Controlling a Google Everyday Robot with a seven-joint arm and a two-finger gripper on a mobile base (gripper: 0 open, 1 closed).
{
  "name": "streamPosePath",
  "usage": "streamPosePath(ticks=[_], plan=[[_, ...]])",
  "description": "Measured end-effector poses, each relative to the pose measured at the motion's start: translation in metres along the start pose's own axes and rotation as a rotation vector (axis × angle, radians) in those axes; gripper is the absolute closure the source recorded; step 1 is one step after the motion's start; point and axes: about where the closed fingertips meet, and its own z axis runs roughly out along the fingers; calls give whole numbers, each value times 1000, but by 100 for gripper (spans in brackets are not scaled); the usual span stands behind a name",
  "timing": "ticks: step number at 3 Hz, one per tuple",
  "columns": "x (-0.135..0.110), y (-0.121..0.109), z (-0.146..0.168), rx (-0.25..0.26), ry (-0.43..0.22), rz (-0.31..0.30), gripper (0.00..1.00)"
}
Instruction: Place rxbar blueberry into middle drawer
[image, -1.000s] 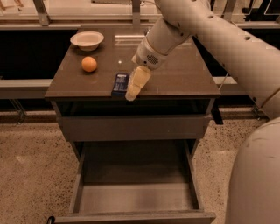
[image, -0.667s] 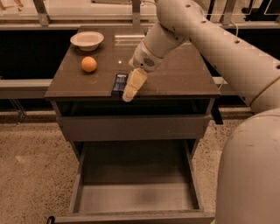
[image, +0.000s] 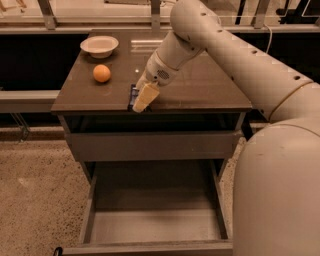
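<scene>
The rxbar blueberry (image: 132, 94), a dark blue flat bar, lies on the brown cabinet top (image: 200, 90) near its front edge, and only its left part shows. My gripper (image: 143, 99) hangs down over the bar's right side, at the cabinet's front edge, and covers most of it. The middle drawer (image: 155, 227) is pulled wide open below, with tall side walls and a pale grey floor, and nothing lies in it.
An orange (image: 101, 73) and a white bowl (image: 99, 46) sit at the back left of the cabinet top. A shallower drawer with a plain grey front panel (image: 150, 146) is slightly open above the middle drawer. My large arm fills the right side. Speckled floor lies to the left.
My gripper has shifted a little to the left along the front edge and now covers more of the blue bar. The bar, orange, bowl and drawers have not moved.
</scene>
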Motion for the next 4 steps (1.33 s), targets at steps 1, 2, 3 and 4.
streamPosePath(ticks=[1,2,3,4], plan=[[0,-1,8,-15,0,-8,64],[-1,-1,8,-16,-2,-11,87],[-1,-1,8,-16,-2,-11,100],[-1,-1,7,-16,-2,-11,100]])
